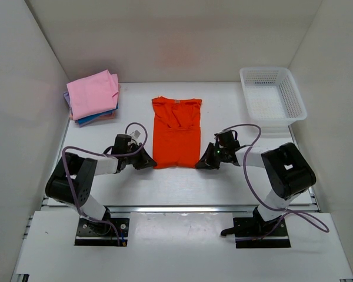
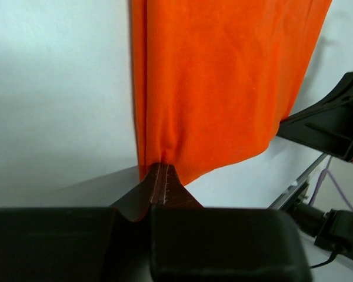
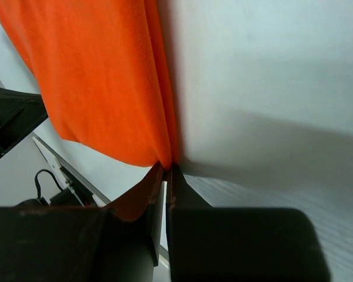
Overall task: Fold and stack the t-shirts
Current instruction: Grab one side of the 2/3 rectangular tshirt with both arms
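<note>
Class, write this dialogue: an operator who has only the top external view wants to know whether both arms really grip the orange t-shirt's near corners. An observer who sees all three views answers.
Operator: From above, the wrists hide the contact. Has the left arm got the cloth?
Observer: Yes. The left wrist view shows the left gripper shut on the orange t-shirt, with the corner pinched between its tips.
Operator: And the right side?
Observer: The right wrist view shows the right gripper shut on the other near corner, and the cloth puckers where it enters the tips.
</note>
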`<state>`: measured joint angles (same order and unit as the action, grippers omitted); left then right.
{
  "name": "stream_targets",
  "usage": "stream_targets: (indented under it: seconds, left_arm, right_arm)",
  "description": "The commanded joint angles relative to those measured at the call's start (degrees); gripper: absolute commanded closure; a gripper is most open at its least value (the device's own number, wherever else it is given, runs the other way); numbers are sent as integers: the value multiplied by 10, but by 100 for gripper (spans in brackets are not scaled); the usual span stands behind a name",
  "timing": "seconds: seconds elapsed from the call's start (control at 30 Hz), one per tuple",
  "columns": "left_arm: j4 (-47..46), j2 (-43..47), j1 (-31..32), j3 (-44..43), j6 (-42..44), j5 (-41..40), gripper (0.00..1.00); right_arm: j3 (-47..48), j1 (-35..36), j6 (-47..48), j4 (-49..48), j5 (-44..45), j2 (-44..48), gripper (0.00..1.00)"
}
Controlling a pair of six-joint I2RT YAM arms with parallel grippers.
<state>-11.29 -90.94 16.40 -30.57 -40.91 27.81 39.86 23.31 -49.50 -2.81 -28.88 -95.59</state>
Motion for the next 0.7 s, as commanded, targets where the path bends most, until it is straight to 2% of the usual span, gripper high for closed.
stream_targets:
  seconds: [0.0, 0.27, 0.47, 0.67]
  left_arm:
    - [94, 48, 21, 40, 40, -14, 100]
    - [204, 274, 79, 157, 21, -43, 100]
    - [326, 448, 88, 173, -7, -55, 100]
    - [343, 492, 106, 135, -45, -38, 100]
  right_arm:
    - [-22, 10, 23, 16, -17, 37, 100]
    - [-114, 37, 71, 101, -64, 144, 100]
    - [-167, 77, 66, 155, -77, 258, 100]
    - [-132, 75, 76, 227, -104, 315, 100]
